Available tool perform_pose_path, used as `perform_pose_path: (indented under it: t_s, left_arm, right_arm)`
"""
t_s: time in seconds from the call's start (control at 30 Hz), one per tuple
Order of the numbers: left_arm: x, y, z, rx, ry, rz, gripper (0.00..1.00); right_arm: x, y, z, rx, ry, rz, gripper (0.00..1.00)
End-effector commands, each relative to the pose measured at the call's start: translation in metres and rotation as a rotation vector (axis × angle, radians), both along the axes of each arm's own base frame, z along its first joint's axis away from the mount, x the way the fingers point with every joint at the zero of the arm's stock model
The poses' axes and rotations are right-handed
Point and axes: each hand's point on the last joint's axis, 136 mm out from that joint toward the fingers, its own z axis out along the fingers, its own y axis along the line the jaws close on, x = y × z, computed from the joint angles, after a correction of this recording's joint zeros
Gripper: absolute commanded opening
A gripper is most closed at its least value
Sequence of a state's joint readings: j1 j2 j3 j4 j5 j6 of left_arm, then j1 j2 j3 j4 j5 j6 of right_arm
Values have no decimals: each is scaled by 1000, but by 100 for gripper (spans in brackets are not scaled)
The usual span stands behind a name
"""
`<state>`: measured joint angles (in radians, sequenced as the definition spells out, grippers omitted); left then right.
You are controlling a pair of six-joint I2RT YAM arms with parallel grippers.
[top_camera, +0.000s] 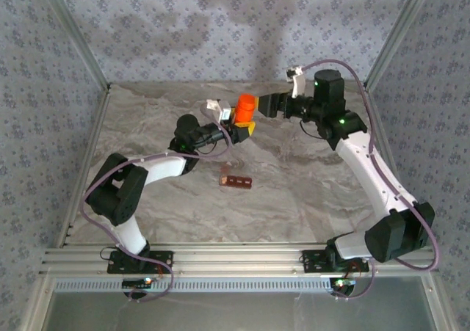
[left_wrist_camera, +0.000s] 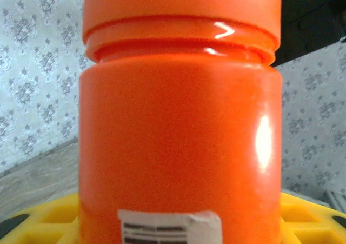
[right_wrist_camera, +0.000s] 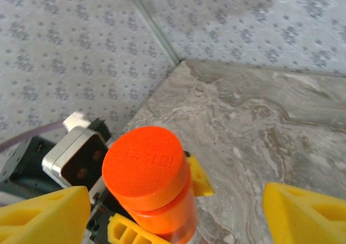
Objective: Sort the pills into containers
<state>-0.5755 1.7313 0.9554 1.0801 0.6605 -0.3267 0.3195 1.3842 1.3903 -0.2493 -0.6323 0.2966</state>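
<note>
Standing upright, orange bottle is well apart from the containers

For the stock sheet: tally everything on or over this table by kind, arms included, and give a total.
orange bottle: 1
dark red-brown compartment strip: 1
robot arms: 2, the left arm and the right arm
total: 4

I work in a lab test booth. Patterned walls box in my marble-look table, edged by metal rails.
</note>
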Motion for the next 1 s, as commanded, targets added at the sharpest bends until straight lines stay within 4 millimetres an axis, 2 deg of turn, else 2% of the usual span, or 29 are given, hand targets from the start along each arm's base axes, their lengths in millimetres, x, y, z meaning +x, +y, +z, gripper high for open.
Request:
perform_pose_path:
  t_s: [0.0, 0.2, 0.43, 0.53, 0.83, 0.97]
  left_arm:
    - [-10, -3, 21, -46, 3, -92, 0]
    - [-12, -4, 20, -50, 7, -116, 0]
    - [-17, -4, 21, -50, 7, -132, 0]
    - [-17, -4, 21, -49, 6, -134, 0]
    - [-16, -3, 23, -61, 8, -132, 0]
    - [-17, -3, 26, -75, 5, -141, 0]
  right_arm:
    - [-6, 19, 17, -7, -83, 127, 86]
    - [-3, 35, 10, -45, -75, 147, 87]
    - [2, 44, 4, -57, -56, 158, 81]
    - [2, 47, 3, -57, -47, 169, 76]
    - [-6, 55, 0, -42, -36, 223, 47]
    - [-10, 54, 5, -24, -63, 252, 41]
